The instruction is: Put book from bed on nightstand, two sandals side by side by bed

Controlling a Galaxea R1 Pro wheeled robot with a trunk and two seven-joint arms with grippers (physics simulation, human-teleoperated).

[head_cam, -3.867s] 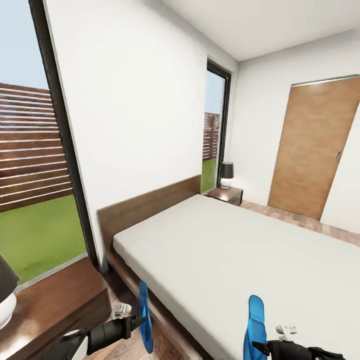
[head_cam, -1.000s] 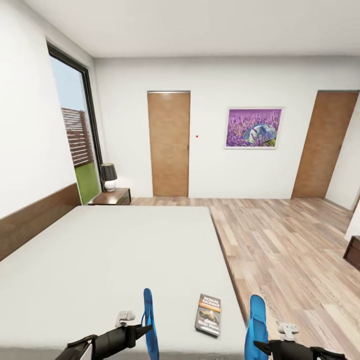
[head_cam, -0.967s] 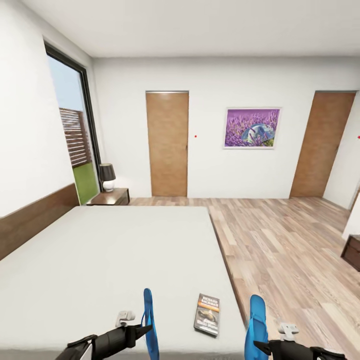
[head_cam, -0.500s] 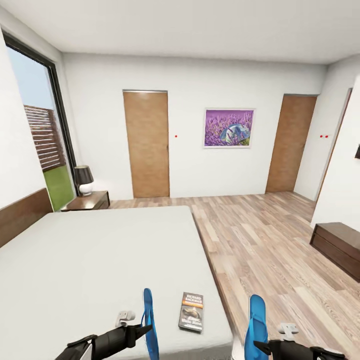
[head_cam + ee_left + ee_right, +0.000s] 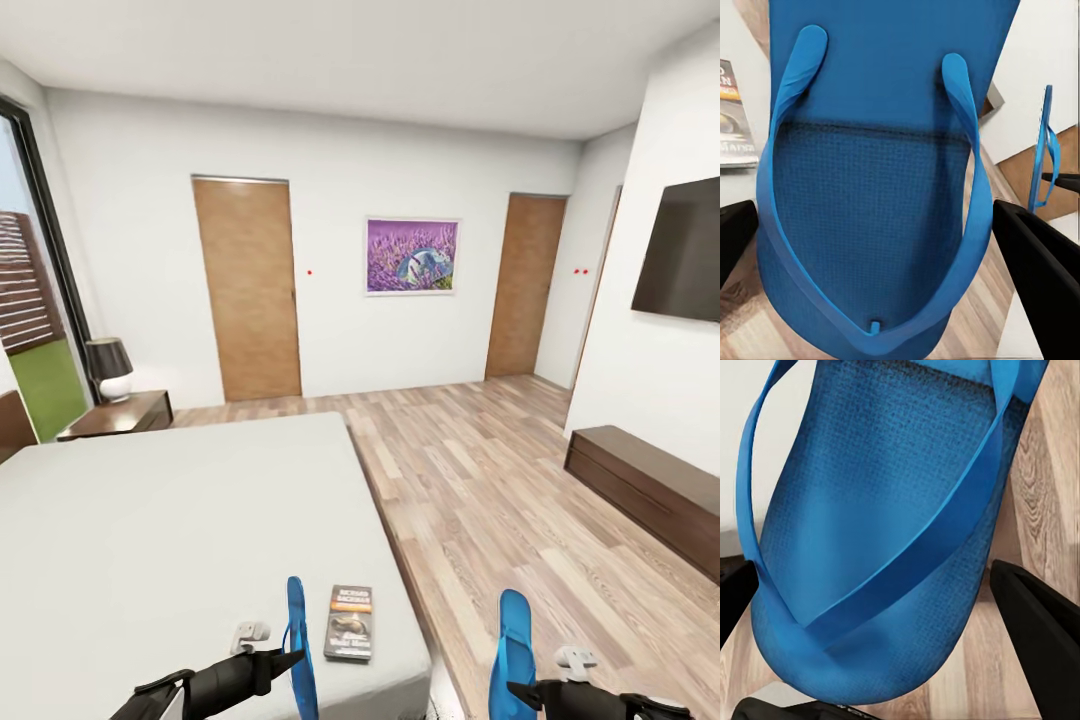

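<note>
Book point(image 5: 349, 622) near bed point(image 5: 180, 520) corner, beside floor point(image 5: 500, 500).

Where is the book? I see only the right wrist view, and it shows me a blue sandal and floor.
Observer: The book lies flat on the bed, near the corner closest to the robot.
Operator: And where is the second sandal?
Observer: The left gripper holds the other sandal upright, just beside the book in the head view.
Operator: Is a nightstand in sight?
Observer: Yes, one nightstand stands at the far side of the bed, with a lamp on it.
</note>
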